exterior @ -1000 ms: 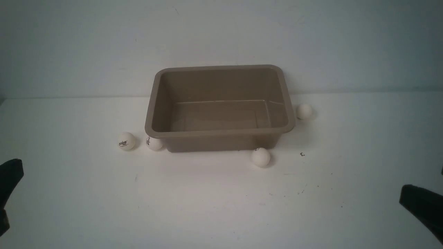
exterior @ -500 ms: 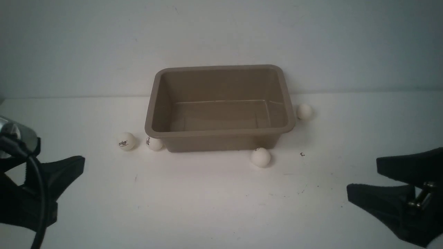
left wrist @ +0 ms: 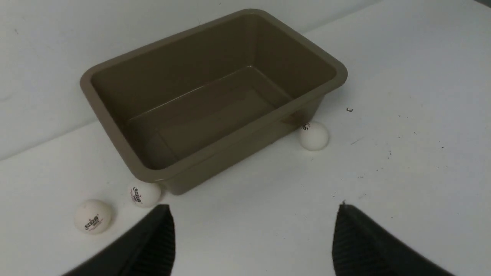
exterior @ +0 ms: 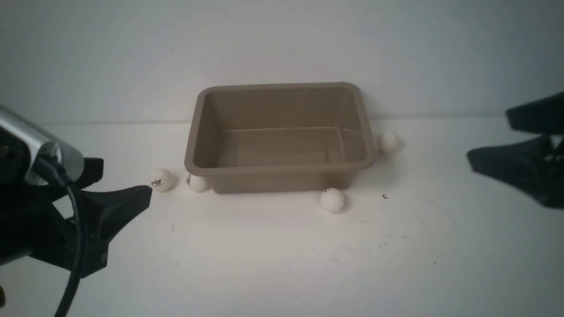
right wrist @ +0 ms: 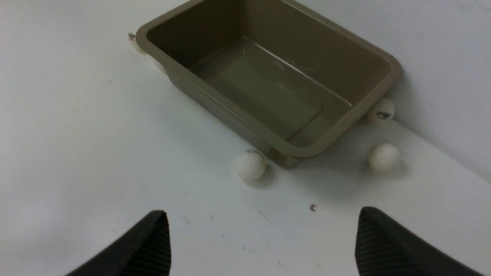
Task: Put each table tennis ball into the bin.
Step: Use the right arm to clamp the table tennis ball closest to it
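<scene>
The taupe-brown bin [exterior: 200,132] stands empty in the middle of the white table. Two table tennis balls [exterior: 161,179] [exterior: 196,182] with dark logos lie at its front left corner. A third ball [exterior: 332,200] lies before its front right corner and another ball [exterior: 387,141] lies off its right side. In the right wrist view a logo ball [right wrist: 381,111] also rests under the rim at a far corner. My left gripper [exterior: 127,179] is open, just left of the leftmost ball. My right gripper [exterior: 488,135] hovers open, well right of the bin. Both are empty.
A pale wall rises right behind the bin. A small dark speck [exterior: 385,196] and faint scuff marks sit on the table right of the front ball. White tabletop stretches in front of the bin between my two arms.
Both grippers have come in from the lower corners, moving forward towards the bin's sides. The balls and the bin have not moved.
</scene>
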Controlling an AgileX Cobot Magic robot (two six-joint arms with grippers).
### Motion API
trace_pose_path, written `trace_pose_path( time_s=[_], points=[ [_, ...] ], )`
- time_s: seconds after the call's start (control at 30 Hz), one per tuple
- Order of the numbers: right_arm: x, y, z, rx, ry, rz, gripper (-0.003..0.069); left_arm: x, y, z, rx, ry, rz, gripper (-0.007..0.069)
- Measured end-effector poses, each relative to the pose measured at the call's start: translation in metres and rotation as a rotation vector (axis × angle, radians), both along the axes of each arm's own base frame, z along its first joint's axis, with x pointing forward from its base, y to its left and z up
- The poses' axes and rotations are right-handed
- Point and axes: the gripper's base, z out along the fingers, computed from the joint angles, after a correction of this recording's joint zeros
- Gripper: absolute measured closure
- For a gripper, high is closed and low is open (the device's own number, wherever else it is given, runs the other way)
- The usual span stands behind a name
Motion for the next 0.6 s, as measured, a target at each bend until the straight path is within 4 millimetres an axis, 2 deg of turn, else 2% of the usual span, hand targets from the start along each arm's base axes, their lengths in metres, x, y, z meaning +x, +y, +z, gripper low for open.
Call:
trace_pose_path(
  time_s=[0.13,0.27,0.33,0.47,0.6],
  points=[
    [-0.01,-0.01,0.028,-0.065,0.066,-0.101,0.0071,0.0,0.0,0.0,0.011,-0.012,-0.009,0.0125],
    [-0.014,-0.009,0.039,-0.033,0.081,-0.101,0.0071,0.0,0.0,0.001,0.027,-0.026,-0.018,0.0125],
    [-0.011,-0.005,0.037,-0.003,0.124,-0.076,0.0071,0.0,0.0,0.001,0.031,-0.032,-0.02,0.0125],
    [0.009,0.003,0.024,0.059,0.223,-0.025,0.0071,0.001,0.0,0.001,0.041,-0.041,-0.022,0.0125],
    [0.051,0.024,-0.006,0.066,0.291,0.051,0.0071,0.001,0.0,0.001,0.044,-0.045,-0.02,0.0125]
  ],
)
